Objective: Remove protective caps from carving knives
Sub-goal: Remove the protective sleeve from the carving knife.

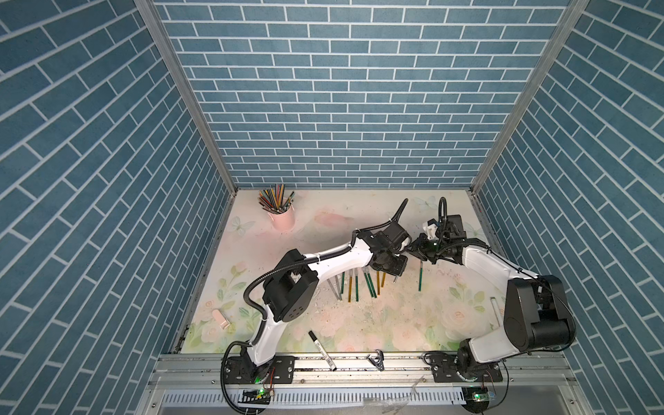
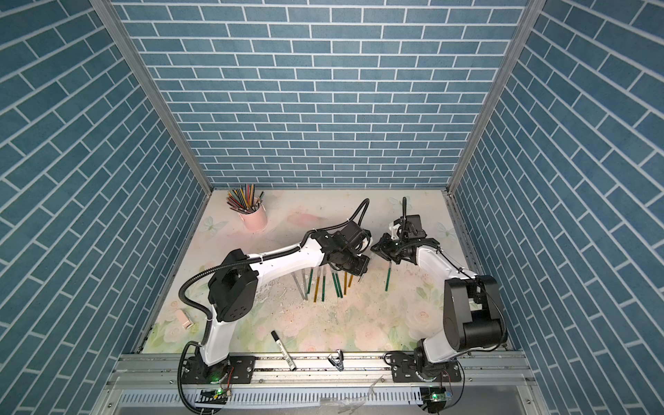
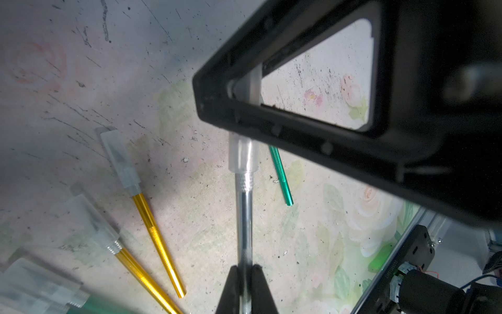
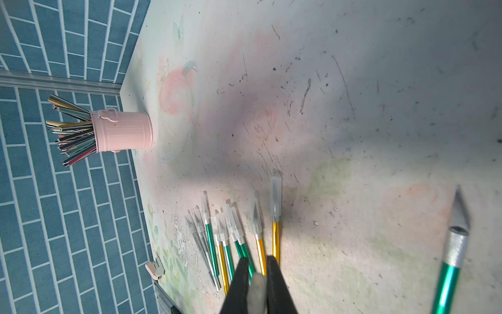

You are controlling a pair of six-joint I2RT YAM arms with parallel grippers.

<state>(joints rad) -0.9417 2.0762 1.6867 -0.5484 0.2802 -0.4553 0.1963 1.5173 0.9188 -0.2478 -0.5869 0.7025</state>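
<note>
My left gripper (image 3: 245,267) is shut on the handle of a silver carving knife (image 3: 244,217). A translucent protective cap (image 3: 242,155) sits over the knife's blade end, and its far part runs in between the black fingers (image 3: 298,130) of my right gripper. In the right wrist view my right gripper (image 4: 257,261) is shut on that cap (image 4: 257,291). In both top views the two grippers meet above the table, left (image 1: 393,266) and right (image 1: 413,249). Several capped knives (image 4: 231,236) lie in a row (image 1: 355,284). An uncapped green knife (image 4: 451,258) lies apart (image 1: 420,276).
A pink cup of coloured pencils (image 1: 282,215) stands at the back left. A black-capped marker (image 1: 322,350) and a black clip (image 1: 375,359) lie by the front rail. Near the left wall lies a pink clip (image 1: 221,319).
</note>
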